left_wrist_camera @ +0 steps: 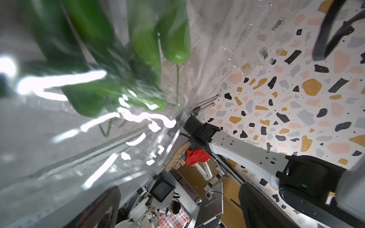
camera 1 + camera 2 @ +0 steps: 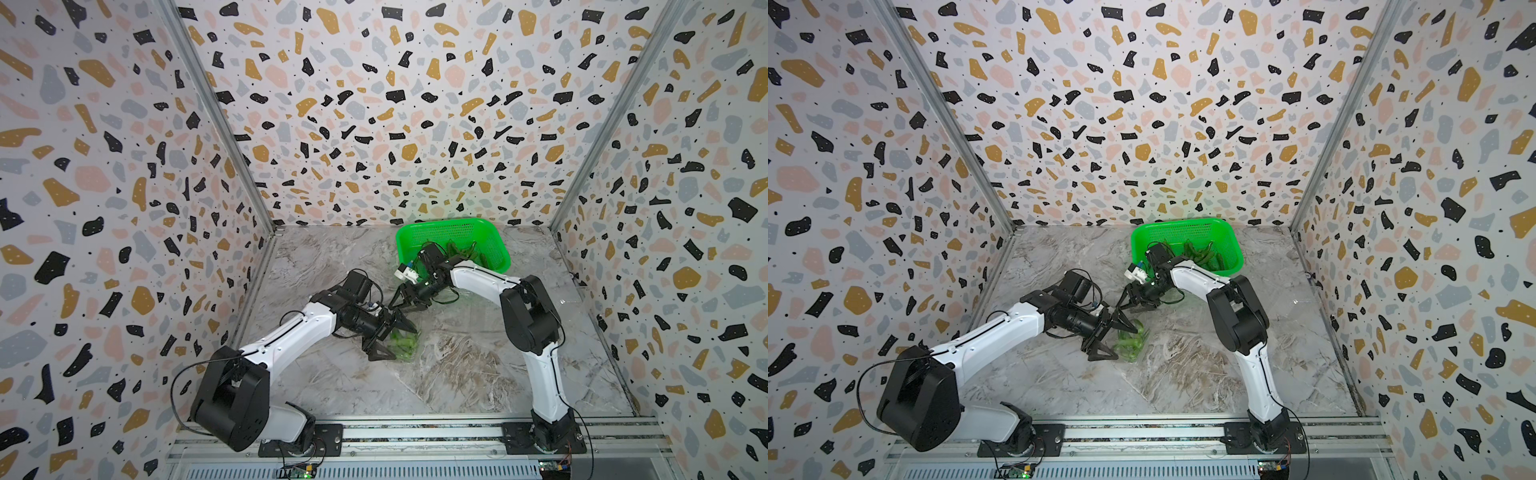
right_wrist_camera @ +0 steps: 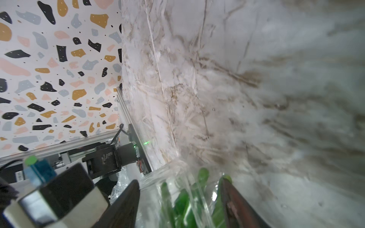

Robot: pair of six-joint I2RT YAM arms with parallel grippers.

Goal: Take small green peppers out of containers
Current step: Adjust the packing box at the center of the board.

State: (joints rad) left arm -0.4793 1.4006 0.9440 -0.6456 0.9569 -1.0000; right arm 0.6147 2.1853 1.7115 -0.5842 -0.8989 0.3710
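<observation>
A clear container (image 2: 409,347) (image 2: 1136,347) packed with small green peppers (image 2: 402,341) (image 1: 142,49) lies mid-table. My left gripper (image 2: 404,344) (image 2: 1127,344) (image 1: 179,187) stands open at the container's near-left end, jaws spread wide; clear plastic (image 1: 59,158) covers one finger (image 1: 102,209). My right gripper (image 2: 403,307) (image 2: 1129,307) (image 3: 179,179) hovers just behind the container, open. In the right wrist view the container (image 3: 173,177) and its peppers (image 3: 183,201) show between the spread fingers; I cannot tell whether they touch it. More peppers (image 2: 461,251) (image 2: 1200,253) lie in the green basket.
A bright green perforated basket (image 2: 415,237) (image 2: 1142,237) stands at the back, right of centre, just behind the right wrist. A faint glint of clear plastic (image 2: 567,301) shows on the marble table right of the right arm. Patterned walls close in three sides.
</observation>
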